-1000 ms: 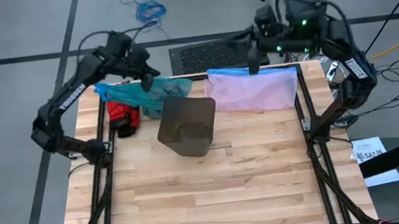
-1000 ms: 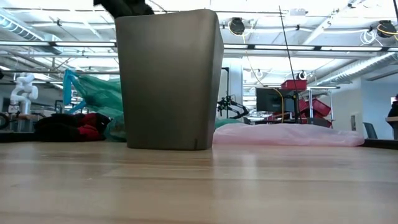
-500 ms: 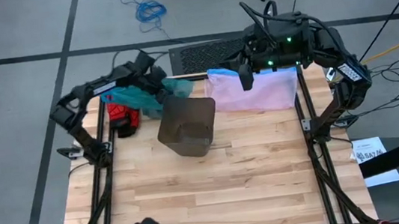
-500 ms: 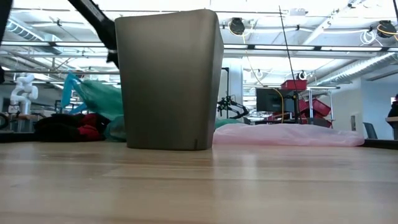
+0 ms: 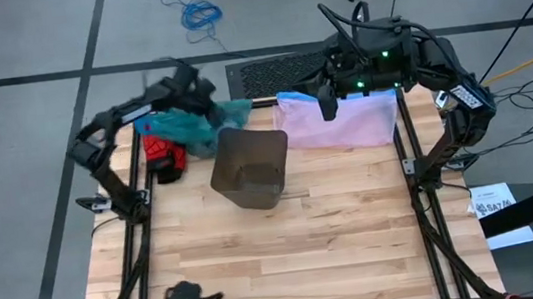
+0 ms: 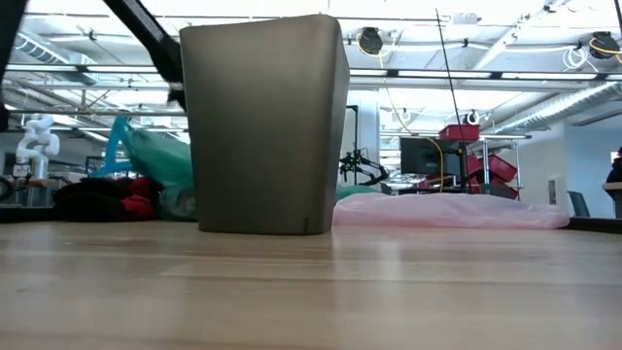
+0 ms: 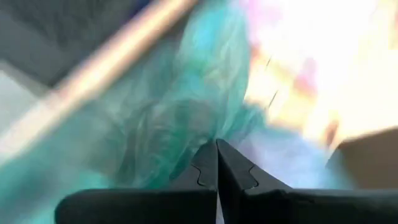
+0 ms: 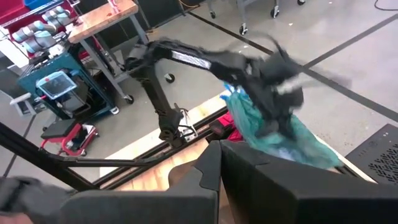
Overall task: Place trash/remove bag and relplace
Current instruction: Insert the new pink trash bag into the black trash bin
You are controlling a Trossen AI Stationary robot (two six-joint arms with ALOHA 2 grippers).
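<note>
You had the left gripper (image 5: 203,104) coming down fast over the teal-green bag (image 5: 193,125), with its fingers (image 7: 216,167) closed tight on nothing. The bag lay near the table's far left corner, just behind the grey bin (image 5: 251,166) and above a red-and-black bundle (image 5: 162,153) lying on the wood. From the table-level camera the bag (image 6: 155,160) rose to a peak beside the bin's left wall (image 6: 264,126), but it rested in a heap on the table rather than being lifted.

The step in hand appeared to be bringing the empty left gripper down toward that liner. To carry it to the bin well, you would have wanted the film raised high enough to clear the rim, then brought over the opening so the loose end dropped inside rather than draping down the outside wall. A thin liner held at one point tends to swing and twist, so a slow carry would have suited it.

Your right gripper (image 5: 328,105) was closed on nothing, waiting above the far edge of the pink bag (image 5: 339,119) at the far right of the table (image 5: 289,258); it could have helped spread the mouth.

A white sheet (image 5: 494,206) by the right frame carried dark handwriting too small to read. No brand showed on the bin.
</note>
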